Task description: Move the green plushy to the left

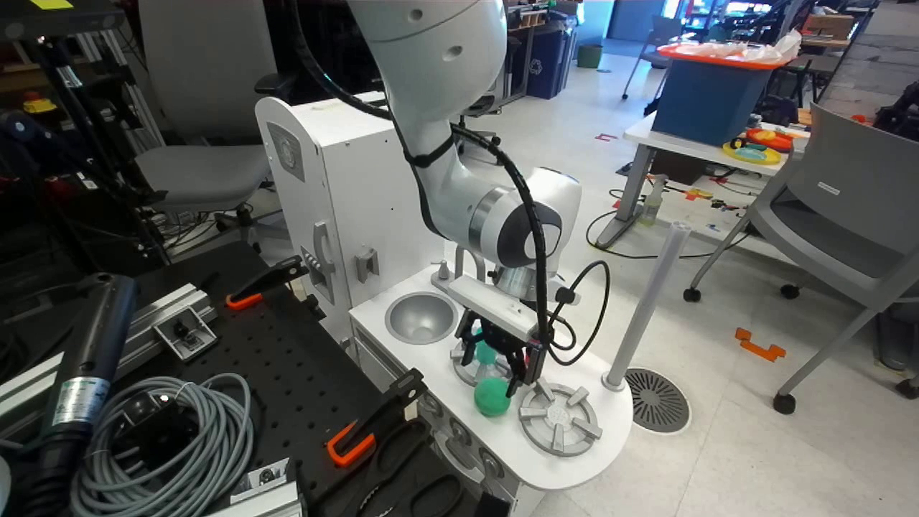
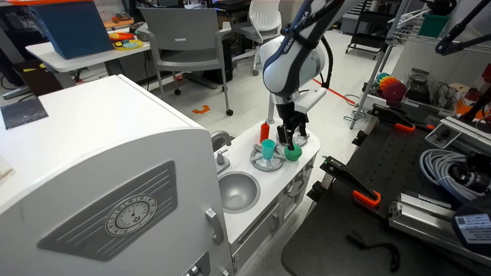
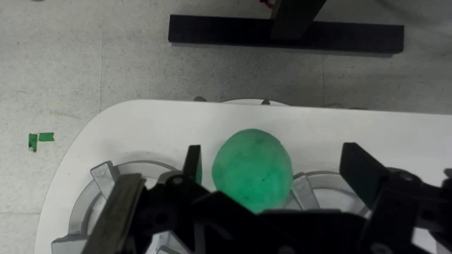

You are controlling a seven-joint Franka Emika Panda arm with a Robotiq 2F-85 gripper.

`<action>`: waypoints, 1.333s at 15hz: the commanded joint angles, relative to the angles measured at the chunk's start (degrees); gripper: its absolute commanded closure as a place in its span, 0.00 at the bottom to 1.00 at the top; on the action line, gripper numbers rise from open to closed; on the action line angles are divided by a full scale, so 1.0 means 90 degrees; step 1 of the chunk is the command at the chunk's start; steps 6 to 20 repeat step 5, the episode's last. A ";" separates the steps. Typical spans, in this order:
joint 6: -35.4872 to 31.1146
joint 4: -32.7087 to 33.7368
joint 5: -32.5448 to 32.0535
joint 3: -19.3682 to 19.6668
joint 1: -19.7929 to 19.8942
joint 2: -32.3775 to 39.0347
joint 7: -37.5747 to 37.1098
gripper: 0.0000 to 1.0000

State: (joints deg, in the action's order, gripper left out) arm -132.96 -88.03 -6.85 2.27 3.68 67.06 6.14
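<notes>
The green plushy [image 1: 492, 399] is a round, lumpy green thing on the white toy-kitchen counter, beside the burner grates. It shows in both exterior views [image 2: 294, 155] and in the wrist view [image 3: 252, 162]. No orange-red spot shows on it. My gripper [image 3: 272, 164] is open, pointing down, with its fingers on either side of the plushy. In the wrist view the left finger is close to it with a small gap, and the right finger is farther off. The gripper also shows above the counter in both exterior views [image 1: 490, 375] [image 2: 297, 141]. Its body hides the plushy's lower edge in the wrist view.
A teal cup [image 2: 268, 149] stands on a grey burner grate [image 2: 264, 165]. A red bottle [image 2: 264, 132] stands behind it. Another burner grate [image 1: 558, 409] lies near the rounded counter end. A sink [image 1: 421, 318] and a grey post [image 1: 646, 309] flank them. A black workbench [image 1: 287, 380] stands alongside.
</notes>
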 commanded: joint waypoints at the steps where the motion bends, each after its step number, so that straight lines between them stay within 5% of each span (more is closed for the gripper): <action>1: 0.0764 -0.1033 0.0232 -0.0231 0.0276 -0.1159 0.0389 0.00; 2: 0.0456 -0.0316 0.0104 -0.0078 0.0097 -0.0430 0.0166 0.00; 20: 0.0533 -0.0392 0.0106 -0.0078 0.0113 -0.0576 0.0177 0.00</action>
